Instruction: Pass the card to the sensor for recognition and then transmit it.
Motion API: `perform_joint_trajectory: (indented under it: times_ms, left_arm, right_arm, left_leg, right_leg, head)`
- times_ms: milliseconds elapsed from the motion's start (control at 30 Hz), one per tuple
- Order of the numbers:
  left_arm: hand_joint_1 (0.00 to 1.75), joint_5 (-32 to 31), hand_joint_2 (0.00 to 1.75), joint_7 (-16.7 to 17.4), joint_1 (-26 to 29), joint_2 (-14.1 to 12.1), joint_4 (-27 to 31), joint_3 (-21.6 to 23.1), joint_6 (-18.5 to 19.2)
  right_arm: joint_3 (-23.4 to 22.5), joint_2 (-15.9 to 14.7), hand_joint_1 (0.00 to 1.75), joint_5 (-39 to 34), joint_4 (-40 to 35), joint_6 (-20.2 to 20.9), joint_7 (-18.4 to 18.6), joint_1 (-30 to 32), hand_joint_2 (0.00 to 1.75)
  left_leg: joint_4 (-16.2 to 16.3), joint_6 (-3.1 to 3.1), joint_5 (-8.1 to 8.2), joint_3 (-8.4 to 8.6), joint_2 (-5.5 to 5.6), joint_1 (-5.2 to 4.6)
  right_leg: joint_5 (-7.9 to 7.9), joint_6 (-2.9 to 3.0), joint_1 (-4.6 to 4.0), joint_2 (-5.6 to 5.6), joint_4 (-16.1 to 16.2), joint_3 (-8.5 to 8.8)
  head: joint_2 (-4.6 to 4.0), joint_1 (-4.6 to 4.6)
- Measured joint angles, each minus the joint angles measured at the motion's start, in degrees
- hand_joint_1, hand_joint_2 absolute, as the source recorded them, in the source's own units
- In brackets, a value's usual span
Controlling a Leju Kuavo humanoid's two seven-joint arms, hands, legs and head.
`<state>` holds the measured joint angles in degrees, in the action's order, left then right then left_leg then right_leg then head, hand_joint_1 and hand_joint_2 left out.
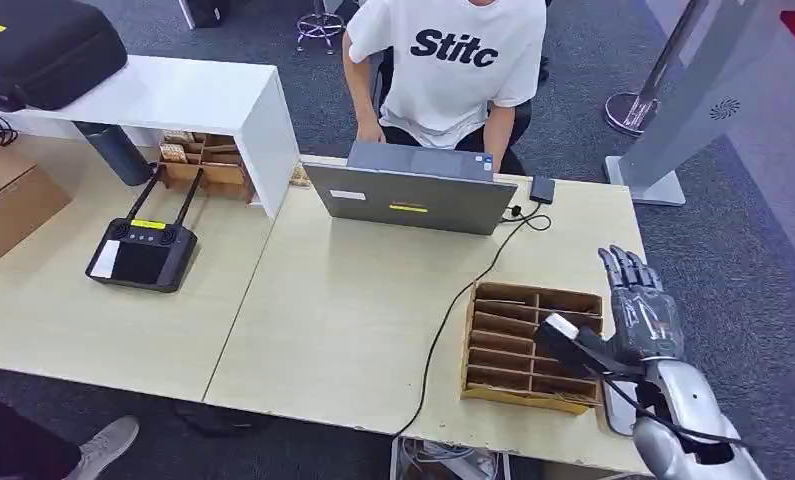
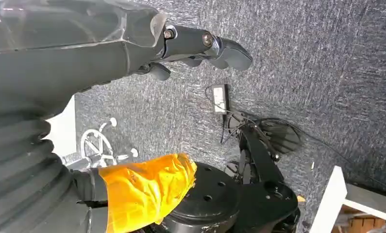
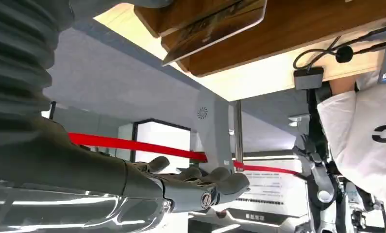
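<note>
Pale wooden table [image 1: 353, 320] on grey carpet, with a person in a white T-shirt [image 1: 453, 60] seated behind a grey laptop [image 1: 413, 195]. Near the table's right end sits a wooden slotted tray [image 1: 523, 345]. The right hand [image 1: 641, 305] hovers just beside the tray, fingers spread and holding nothing. The left hand [image 2: 200, 48] hangs over the carpet, fingers apparently loosely apart and empty. A flat card-like piece [image 3: 215, 31] lies by the tray, though blurred.
</note>
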<state>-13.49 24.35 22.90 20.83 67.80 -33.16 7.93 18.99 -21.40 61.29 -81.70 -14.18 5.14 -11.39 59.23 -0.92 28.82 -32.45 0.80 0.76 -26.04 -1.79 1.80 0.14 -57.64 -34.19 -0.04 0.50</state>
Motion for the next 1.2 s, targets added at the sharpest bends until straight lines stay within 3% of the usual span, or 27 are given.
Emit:
perform_joint_trajectory:
  times_ms: [167,200,233,333,1200]
  left_arm:
    - [0.0,0.0,1.75,0.0,0.0,0.0,0.0,0.0,0.0]
    - [0.0,0.0,1.75,0.0,0.0,0.0,0.0,0.0,0.0]
    - [0.0,0.0,1.75,0.0,0.0,0.0,0.0,0.0,0.0]
    - [0.0,-0.1,1.75,0.0,0.0,0.0,0.0,0.0,0.0]
    - [0.0,-0.1,1.75,0.0,-0.1,0.0,-0.2,0.0,-0.2]
  right_arm:
    - [-0.1,0.0,0.03,0.0,0.0,-0.1,0.0,0.2,1.75]
    - [-0.1,0.0,0.28,0.0,0.0,-0.2,0.0,0.2,1.75]
    - [-0.1,0.0,1.48,0.0,0.0,-0.2,0.0,0.3,1.75]
    - [-0.2,0.0,1.73,0.0,0.0,-0.2,-0.3,0.8,1.75]
    - [-0.4,0.0,1.75,-0.6,0.1,-0.5,-1.2,1.6,1.75]
  left_leg:
    - [0.0,0.0,0.0,0.01,0.0,0.0]
    - [0.0,0.0,0.0,0.01,0.0,0.0]
    - [0.0,0.0,0.0,0.01,0.0,0.0]
    - [0.0,0.0,0.0,-0.01,0.01,0.0]
    - [0.0,0.0,0.0,-0.01,0.01,0.0]
  right_leg:
    - [0.0,0.0,0.0,0.0,0.0,0.0]
    - [0.0,0.0,0.0,0.0,0.0,0.01]
    - [0.0,0.0,0.0,0.0,0.0,0.01]
    - [0.0,0.0,0.0,-0.01,0.0,0.01]
    - [0.0,0.0,0.0,-0.01,0.0,0.0]
  head:
    - [0.0,0.02]
    - [0.0,0.0]
    - [0.0,0.0]
    - [0.0,0.02]
    - [0.0,0.02]
